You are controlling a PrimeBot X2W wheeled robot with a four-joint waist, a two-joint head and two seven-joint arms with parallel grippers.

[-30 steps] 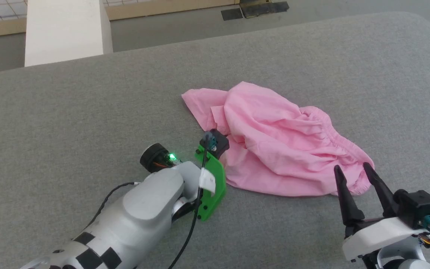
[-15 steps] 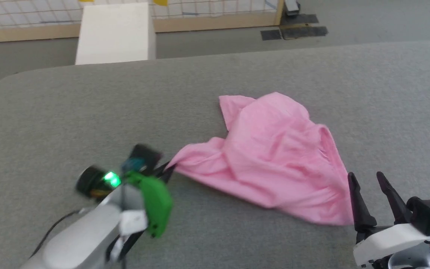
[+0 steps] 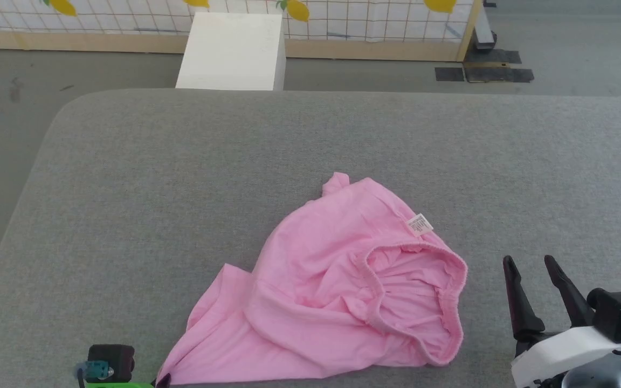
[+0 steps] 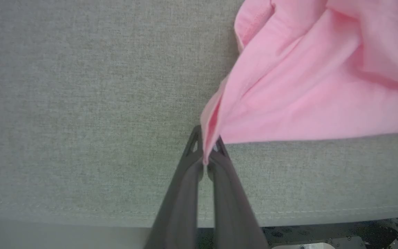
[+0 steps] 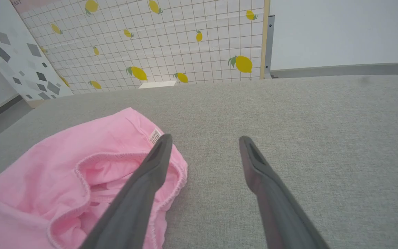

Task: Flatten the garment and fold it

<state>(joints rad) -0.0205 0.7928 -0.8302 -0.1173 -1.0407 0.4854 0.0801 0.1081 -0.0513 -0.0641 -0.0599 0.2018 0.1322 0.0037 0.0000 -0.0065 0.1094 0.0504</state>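
Note:
The pink garment [image 3: 316, 291] lies rumpled on the grey table, its gathered elastic band [image 3: 453, 318] gaping toward the right and a white label [image 3: 420, 224] facing up. My left gripper [image 3: 162, 380] sits at the near edge, shut on the garment's near-left corner. In the left wrist view the gripper [image 4: 206, 152] has its fingers pinched on a fold of the pink garment [image 4: 306, 86]. My right gripper [image 3: 529, 260] stands open just right of the band, holding nothing. In the right wrist view this gripper [image 5: 205, 138] has its left finger over the garment's [image 5: 47, 173] band edge.
The grey padded table [image 3: 181, 161] has a rounded far-left corner, and its near edge [image 4: 81, 207] runs close behind my left gripper. On the floor beyond it stand a white box [image 3: 232, 51] and a lemon-print grid panel [image 3: 343, 16].
The head camera has swung. My left gripper has dragged the garment's corner toward the near-left edge, spreading it so the band opening and label face up. The right gripper has stayed open.

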